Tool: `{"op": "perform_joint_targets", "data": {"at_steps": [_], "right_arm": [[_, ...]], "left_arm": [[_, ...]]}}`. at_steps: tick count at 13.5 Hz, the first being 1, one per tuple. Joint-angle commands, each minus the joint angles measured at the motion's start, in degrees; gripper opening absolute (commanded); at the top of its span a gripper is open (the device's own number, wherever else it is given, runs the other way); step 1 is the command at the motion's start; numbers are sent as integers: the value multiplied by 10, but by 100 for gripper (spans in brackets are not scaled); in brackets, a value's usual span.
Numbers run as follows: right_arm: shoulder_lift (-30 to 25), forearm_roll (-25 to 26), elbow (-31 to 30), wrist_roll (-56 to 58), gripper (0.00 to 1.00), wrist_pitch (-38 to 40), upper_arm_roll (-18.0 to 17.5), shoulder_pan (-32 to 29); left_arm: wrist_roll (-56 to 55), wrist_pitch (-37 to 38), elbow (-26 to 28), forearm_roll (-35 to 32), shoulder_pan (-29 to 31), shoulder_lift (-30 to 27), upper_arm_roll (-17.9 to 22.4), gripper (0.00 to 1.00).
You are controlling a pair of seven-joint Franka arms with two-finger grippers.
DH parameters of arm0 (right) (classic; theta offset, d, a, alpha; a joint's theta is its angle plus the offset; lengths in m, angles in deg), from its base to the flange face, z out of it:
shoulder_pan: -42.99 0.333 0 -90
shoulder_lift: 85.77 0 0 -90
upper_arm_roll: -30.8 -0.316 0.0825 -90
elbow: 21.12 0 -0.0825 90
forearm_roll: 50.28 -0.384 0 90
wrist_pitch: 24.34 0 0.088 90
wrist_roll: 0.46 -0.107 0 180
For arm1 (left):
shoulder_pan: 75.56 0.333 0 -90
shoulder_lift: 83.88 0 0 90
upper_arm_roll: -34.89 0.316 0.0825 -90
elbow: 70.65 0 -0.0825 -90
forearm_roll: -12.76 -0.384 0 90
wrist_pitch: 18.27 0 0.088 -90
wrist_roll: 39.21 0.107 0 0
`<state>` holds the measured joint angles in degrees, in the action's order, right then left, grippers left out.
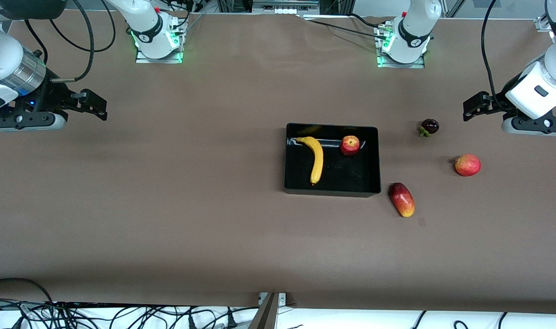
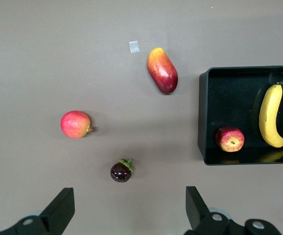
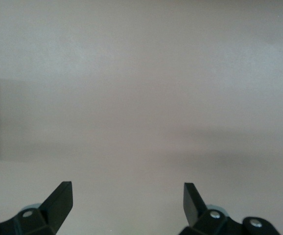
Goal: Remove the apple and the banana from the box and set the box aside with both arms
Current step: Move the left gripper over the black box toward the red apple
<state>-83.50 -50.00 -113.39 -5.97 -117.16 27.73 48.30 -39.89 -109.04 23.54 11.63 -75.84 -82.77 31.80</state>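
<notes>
Both the banana [image 1: 316,159] and the apple [image 1: 350,145] sat inside the box [image 1: 332,189] mid-table. The left gripper [image 1: 471,109] and right gripper [image 1: 97,106] hung wide open and empty over the table at their own ends.

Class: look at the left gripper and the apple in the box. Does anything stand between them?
Nothing blocks it from above. The left gripper, open, hangs near the mangosteen, which lies on the table between it and the box holding the apple.
</notes>
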Motion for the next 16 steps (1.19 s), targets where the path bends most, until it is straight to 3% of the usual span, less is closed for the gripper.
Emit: {"op": "perform_joint_targets", "data": {"at_steps": [1,5,11,16], "right_arm": [[4,9,10,2,100,4,-4,7],[5,9,10,2,100,-2,-4,7],[8,10,10,2,100,-10,-4,7],[9,10,10,2,100,-10,-4,6]], "left_arm": [[11,15,-19,-2,-2,9,3,100],[5,24,-17,2,-11,13,2,100],[-12,29,-1,38,-41,71,2,100],[-212,-59,3,37,-153,150,3,100]]}}
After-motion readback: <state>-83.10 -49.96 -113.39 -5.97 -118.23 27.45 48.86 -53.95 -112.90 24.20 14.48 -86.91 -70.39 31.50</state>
